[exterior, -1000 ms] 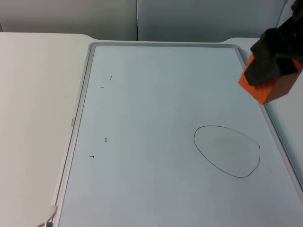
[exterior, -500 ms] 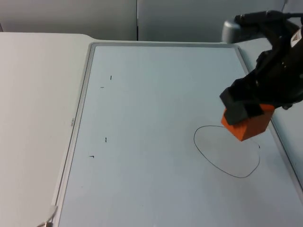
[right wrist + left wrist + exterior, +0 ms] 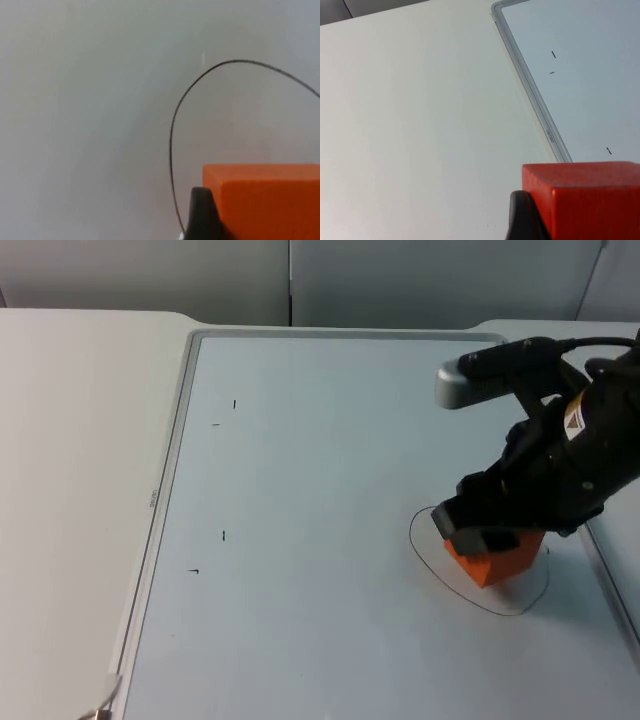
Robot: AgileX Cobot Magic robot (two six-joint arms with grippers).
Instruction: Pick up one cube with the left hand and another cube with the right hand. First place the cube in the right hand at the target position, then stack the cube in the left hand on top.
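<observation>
White desk (image 3: pixel 70 440), grey partition wall (image 3: pixel 300 280) at its far edge. A pale whiteboard (image 3: pixel 300 490) with a grey frame lies flat on the desk; a few short black tick marks (image 3: pixel 224 535) on it, and a hand-drawn black oval outline (image 3: pixel 430 550) toward the right side.

Right gripper (image 3: pixel 487 540) low over the oval, fingers clamped on an orange cube (image 3: pixel 490 562). Cube sits inside the outline, at or just above the board; contact cannot be told. Plain matte faces, one corner turned toward the camera; no long axis.

Left gripper (image 3: pixel 555 220) over the desk just beside the whiteboard frame, fingers clamped on a red cube (image 3: pixel 585 200), top face level, plain.
</observation>
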